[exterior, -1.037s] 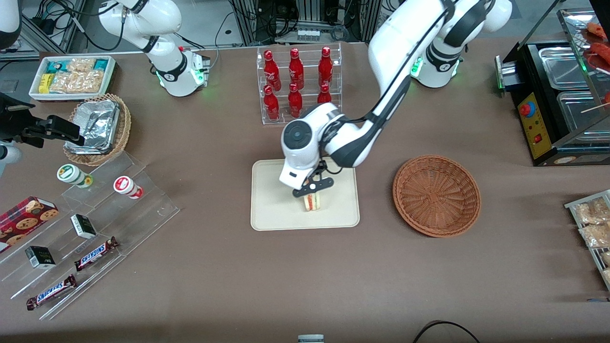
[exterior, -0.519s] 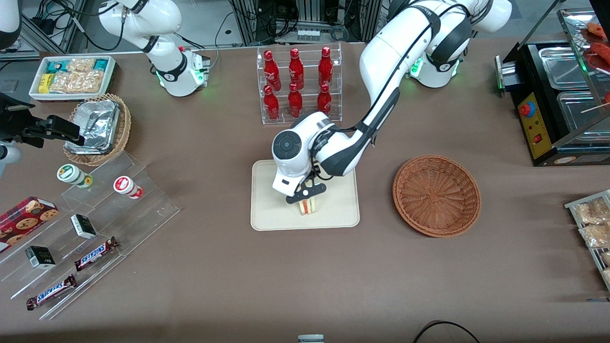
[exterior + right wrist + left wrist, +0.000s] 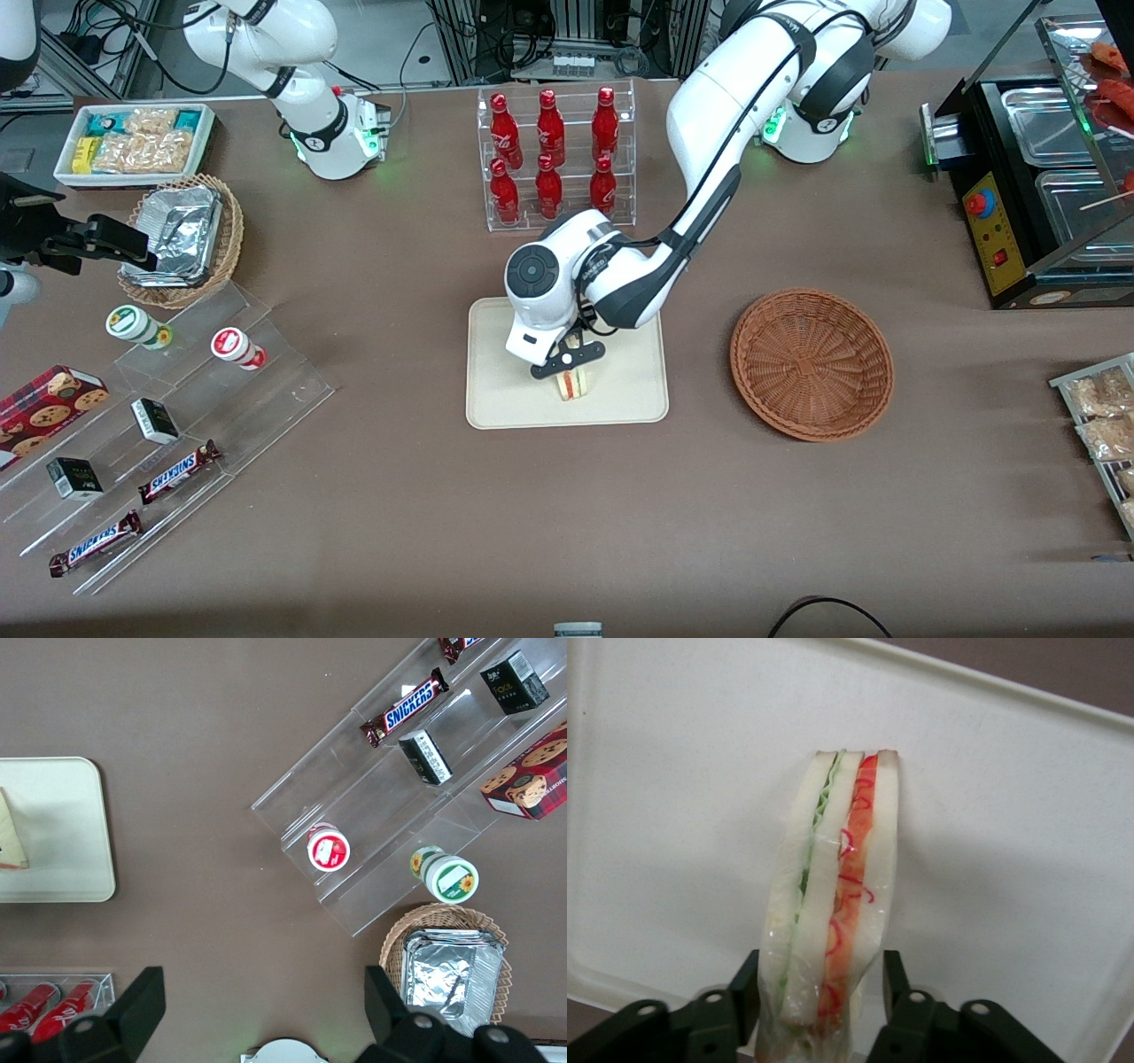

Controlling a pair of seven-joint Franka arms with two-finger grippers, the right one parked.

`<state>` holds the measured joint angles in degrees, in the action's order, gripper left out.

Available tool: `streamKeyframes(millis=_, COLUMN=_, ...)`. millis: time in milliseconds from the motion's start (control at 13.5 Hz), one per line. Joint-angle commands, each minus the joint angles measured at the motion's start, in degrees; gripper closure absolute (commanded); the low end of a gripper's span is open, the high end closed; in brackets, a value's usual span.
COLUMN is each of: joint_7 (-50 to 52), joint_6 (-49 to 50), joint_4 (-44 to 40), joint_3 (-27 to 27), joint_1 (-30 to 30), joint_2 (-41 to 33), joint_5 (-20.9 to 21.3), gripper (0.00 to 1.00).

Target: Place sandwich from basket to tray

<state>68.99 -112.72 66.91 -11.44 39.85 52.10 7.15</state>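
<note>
The sandwich [image 3: 573,385] stands on edge on the cream tray [image 3: 505,394], in the half of the tray nearer the front camera. My left gripper [image 3: 570,372] comes down on it from above. In the left wrist view the black fingers [image 3: 744,992] flank the sandwich [image 3: 833,895], pressing its wrapped white bread sides, with the tray [image 3: 1010,815] under it. The gripper [image 3: 822,992] is shut on the sandwich. The reddish-brown basket [image 3: 811,363] sits empty toward the working arm's end of the table. The right wrist view catches the tray [image 3: 53,815] and a corner of the sandwich [image 3: 11,840].
A clear rack of red bottles [image 3: 554,155] stands just past the tray, farther from the front camera. Clear acrylic steps with snacks [image 3: 168,416], a tan basket with foil [image 3: 182,239] and a white snack bin [image 3: 133,142] lie toward the parked arm's end. A black appliance [image 3: 1036,195] is beside the basket.
The arm carried the sandwich lower and slightly toward the parked arm's end, onto the tray. Over the last half second it has moved a little.
</note>
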Motion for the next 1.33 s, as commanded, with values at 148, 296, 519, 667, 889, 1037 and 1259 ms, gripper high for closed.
streamKeyframes(millis=148, joint_7=0.62, joint_6=3.19, joint_4=-1.43, joint_3=0.36, joint_1=0.76, joint_2=-3.31, joint_5=1.02, gripper=0.0)
streamKeyframes(millis=296, joint_7=0.44, joint_6=5.65, joint_4=-1.43, joint_3=0.36, joint_1=0.76, joint_2=-4.72, joint_5=1.02, gripper=0.0)
streamKeyframes(millis=519, joint_7=-5.15, joint_6=8.37, joint_4=-1.43, joint_3=0.54, joint_1=-0.03, joint_2=-5.95, joint_5=0.41, gripper=0.0)
streamKeyframes(millis=667, joint_7=-5.53, joint_6=12.06, joint_4=-1.35, joint_3=0.63, joint_1=-1.87, joint_2=-7.79, joint_5=0.57, gripper=0.0)
streamKeyframes(millis=889, joint_7=-9.99, joint_6=18.49, joint_4=2.06, joint_3=0.63, joint_1=-6.42, joint_2=-12.18, joint_5=0.67, gripper=0.0)
streamKeyframes(millis=1037, joint_7=-18.85, joint_6=18.5, joint_4=8.38, joint_3=0.63, joint_1=-11.17, joint_2=-17.62, joint_5=0.23, gripper=0.0)
streamKeyframes(millis=1259, joint_7=-29.67, joint_6=17.45, joint_4=19.1, joint_3=0.45, joint_1=-17.95, joint_2=-25.71, joint_5=-0.3, gripper=0.0)
